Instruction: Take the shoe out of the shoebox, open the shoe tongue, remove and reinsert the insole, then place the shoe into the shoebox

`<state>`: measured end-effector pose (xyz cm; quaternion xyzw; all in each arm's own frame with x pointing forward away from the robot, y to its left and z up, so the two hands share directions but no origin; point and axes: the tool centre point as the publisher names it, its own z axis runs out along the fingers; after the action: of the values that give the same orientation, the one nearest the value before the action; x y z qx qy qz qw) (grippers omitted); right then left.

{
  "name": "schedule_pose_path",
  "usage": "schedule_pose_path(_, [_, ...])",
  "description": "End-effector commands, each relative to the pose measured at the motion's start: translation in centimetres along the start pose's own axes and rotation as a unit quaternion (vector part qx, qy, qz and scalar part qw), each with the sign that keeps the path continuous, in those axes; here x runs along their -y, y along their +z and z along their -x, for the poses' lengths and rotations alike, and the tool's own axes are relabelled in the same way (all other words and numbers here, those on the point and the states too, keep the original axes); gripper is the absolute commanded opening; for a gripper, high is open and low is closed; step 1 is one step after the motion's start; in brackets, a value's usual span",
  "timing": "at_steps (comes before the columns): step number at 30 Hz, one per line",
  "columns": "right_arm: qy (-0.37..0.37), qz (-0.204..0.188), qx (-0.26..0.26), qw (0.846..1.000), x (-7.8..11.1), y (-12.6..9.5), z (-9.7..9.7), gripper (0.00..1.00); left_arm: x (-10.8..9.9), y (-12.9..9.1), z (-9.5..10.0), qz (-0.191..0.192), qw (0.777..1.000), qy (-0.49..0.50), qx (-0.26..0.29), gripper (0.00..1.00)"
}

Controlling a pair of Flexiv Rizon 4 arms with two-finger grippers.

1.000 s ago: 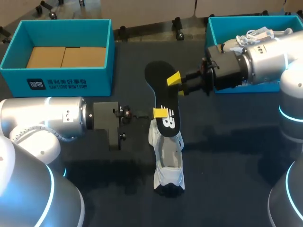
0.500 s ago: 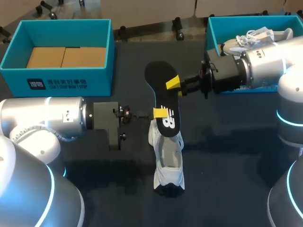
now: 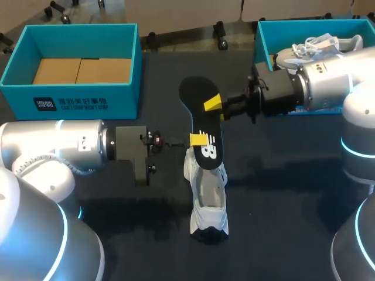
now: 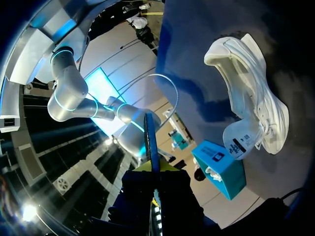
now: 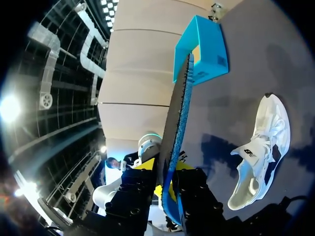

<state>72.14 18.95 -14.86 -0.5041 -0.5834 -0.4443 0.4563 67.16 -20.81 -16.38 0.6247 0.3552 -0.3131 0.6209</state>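
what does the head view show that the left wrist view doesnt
Only the head view: the left shoebox with cardboard inside, and the broad black face of the insole, with the right gripper clamped on it. Only the left wrist view: the insole edge-on, a thin blue-edged strip rising out of the left gripper. Both: the white shoe on the table, and the right shoebox.

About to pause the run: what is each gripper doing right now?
Left gripper: shut on the insole.
Right gripper: shut on the same insole.
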Motion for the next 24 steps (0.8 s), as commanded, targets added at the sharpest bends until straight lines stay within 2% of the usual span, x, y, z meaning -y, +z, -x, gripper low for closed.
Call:
schedule_pose_path(1, [0.0,0.002,0.008,1.0,0.06,0.22,-0.52,0.16,0.18,0.11,0.02,0.003,1.0,0.001,-0.001,0.0])
schedule_pose_path(9, [0.002,0.008,0.01,1.0,0.2,0.15,-0.61,0.17,0.18,0.11,0.02,0.003,1.0,0.001,-0.001,0.0])
schedule_pose_path(13, [0.004,0.013,0.008,1.0,0.28,0.0,-0.6,0.24,0.18,0.11,0.02,0.003,1.0,0.001,-0.001,0.0])
schedule_pose_path(18, [0.002,0.018,0.007,1.0,0.39,-0.07,-0.62,0.27,0.18,0.11,0.02,0.003,1.0,0.001,-0.001,0.0])
schedule_pose_path(20, [0.002,0.019,0.007,1.0,0.46,-0.07,-0.59,0.23,0.18,0.11,0.02,0.003,1.0,0.001,-0.001,0.0])
schedule_pose_path(23, [0.002,0.022,0.006,1.0,0.5,-0.05,-0.55,0.0,0.18,0.11,0.02,0.003,1.0,0.001,-0.001,0.0])
schedule_pose_path(24, [0.002,0.023,0.006,1.0,0.51,-0.04,-0.54,0.0,0.18,0.11,0.02,0.003,1.0,0.001,-0.001,0.0])
